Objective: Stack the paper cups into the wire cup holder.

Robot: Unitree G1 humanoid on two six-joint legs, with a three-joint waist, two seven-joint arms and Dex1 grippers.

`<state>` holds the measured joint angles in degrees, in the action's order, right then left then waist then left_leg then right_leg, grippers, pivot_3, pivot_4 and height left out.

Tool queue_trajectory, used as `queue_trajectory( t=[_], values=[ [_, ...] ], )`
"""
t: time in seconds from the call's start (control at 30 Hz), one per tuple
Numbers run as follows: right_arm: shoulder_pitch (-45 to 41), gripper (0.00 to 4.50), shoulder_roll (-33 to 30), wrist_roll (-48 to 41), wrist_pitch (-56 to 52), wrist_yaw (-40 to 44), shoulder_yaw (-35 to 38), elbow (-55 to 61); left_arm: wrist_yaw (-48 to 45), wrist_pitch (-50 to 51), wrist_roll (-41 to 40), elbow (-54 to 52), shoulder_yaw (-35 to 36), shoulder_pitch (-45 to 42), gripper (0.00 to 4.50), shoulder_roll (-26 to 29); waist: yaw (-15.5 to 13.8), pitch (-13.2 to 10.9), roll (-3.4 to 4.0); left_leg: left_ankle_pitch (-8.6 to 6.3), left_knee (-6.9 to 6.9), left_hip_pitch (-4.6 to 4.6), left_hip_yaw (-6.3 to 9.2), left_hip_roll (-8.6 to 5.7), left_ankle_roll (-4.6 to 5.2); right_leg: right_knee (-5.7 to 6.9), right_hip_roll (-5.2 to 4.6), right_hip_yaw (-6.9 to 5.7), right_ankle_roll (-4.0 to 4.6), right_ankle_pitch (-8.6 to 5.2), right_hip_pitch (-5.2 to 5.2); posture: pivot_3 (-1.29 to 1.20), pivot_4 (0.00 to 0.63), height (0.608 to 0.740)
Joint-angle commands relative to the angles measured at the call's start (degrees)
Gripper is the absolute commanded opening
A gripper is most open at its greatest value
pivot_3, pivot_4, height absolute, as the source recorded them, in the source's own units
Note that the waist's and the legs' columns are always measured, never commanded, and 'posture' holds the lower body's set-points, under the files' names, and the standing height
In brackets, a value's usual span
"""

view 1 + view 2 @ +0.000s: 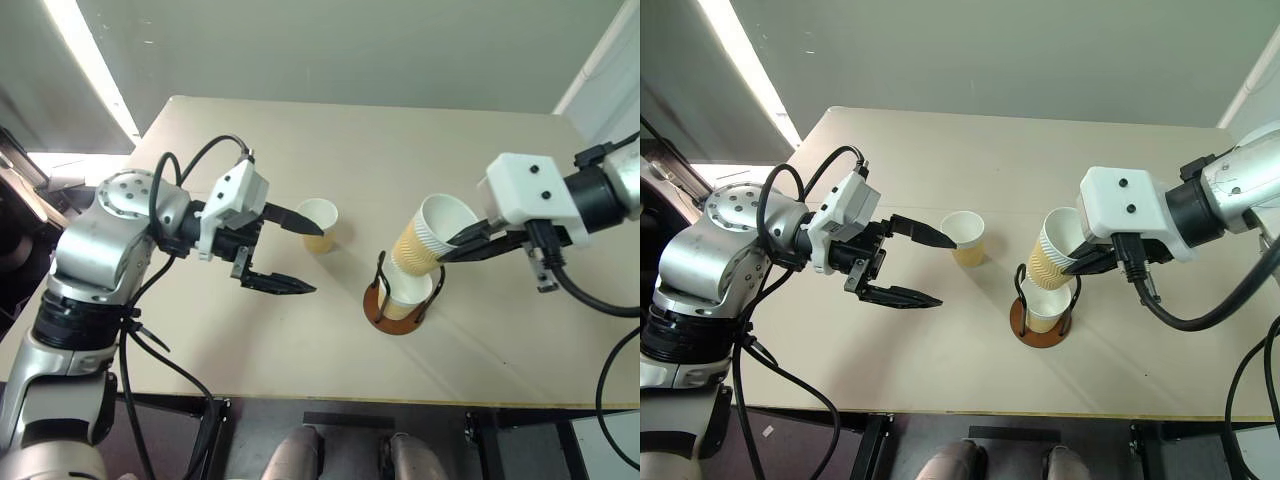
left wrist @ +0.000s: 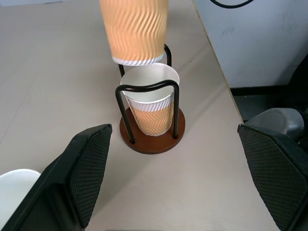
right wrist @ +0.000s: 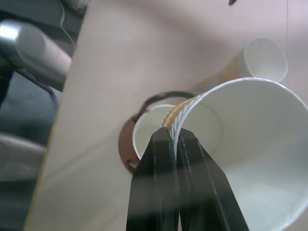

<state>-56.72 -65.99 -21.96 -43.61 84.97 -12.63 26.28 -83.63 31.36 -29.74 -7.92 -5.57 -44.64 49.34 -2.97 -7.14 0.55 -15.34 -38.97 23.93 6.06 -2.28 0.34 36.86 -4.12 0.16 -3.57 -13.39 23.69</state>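
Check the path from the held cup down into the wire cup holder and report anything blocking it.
Nothing visible blocks it. The right gripper pinches the rim of the held cup, which hangs tilted just above the cup already seated in the wire cup holder. Only open air lies between them, and that seated cup is the intended nest.

The held cup [image 2: 135, 30] is cut off above; the third cup [image 2: 14, 192] seems half out of frame.

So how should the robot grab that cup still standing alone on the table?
Best guess: pinch the rim of the lone cup, one finger inside and one outside the wall. It stands upright with its mouth open upward. Come from above on its left, where the open left gripper waits.
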Motion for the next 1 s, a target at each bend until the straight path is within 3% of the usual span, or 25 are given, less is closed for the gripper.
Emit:
queue_trajectory(
  t=[0.03,0.37,0.8,0.9,1.0],
  values=[
    [0.1,0.03,-0.7,1.7,2.6,0.0,0.3,-0.2,-0.1,0.6,-1.1,-2.1,1.2,-0.6,4.5,0.8,0.0,0.0,0.0,0.0,0.0,0.01,0.0,0.0,0.0,0.0,0.0,0.0,0.0,0.0,0.0,0.0,0.15,0.74],
    [2.1,0.03,0.6,1.1,3.4,0.4,-0.2,2.0,0.5,1.6,-1.4,-2.7,1.6,-0.4,4.5,1.2,0.0,0.0,0.0,0.0,0.01,0.0,0.0,0.0,0.0,0.02,0.0,0.0,0.0,0.0,0.0,0.0,0.15,0.74],
    [2.7,0.03,2.2,6.7,8.1,0.8,-4.2,0.3,1.3,1.9,-1.6,-3.1,1.8,0.0,4.5,1.0,0.0,0.0,0.0,0.0,0.0,0.0,0.0,0.0,0.0,0.01,0.0,0.0,0.0,0.0,0.0,0.0,0.15,0.74],
    [2.5,0.61,2.7,5.9,6.9,0.9,-3.9,0.8,1.7,2.2,-2.0,-3.6,1.9,0.4,4.5,1.2,0.0,0.0,0.0,0.0,0.01,0.0,0.0,0.01,0.0,0.02,0.0,0.0,0.0,0.0,0.0,0.0,0.15,0.74],
    [1.5,1.64,4.0,5.0,5.2,0.3,-3.4,0.7,2.0,2.4,-2.4,-4.0,2.1,0.6,4.5,1.1,0.1,0.0,0.0,0.0,0.01,0.0,-0.01,0.01,0.0,0.02,0.0,0.0,0.0,0.0,0.0,0.0,0.15,0.74]
  ],
)
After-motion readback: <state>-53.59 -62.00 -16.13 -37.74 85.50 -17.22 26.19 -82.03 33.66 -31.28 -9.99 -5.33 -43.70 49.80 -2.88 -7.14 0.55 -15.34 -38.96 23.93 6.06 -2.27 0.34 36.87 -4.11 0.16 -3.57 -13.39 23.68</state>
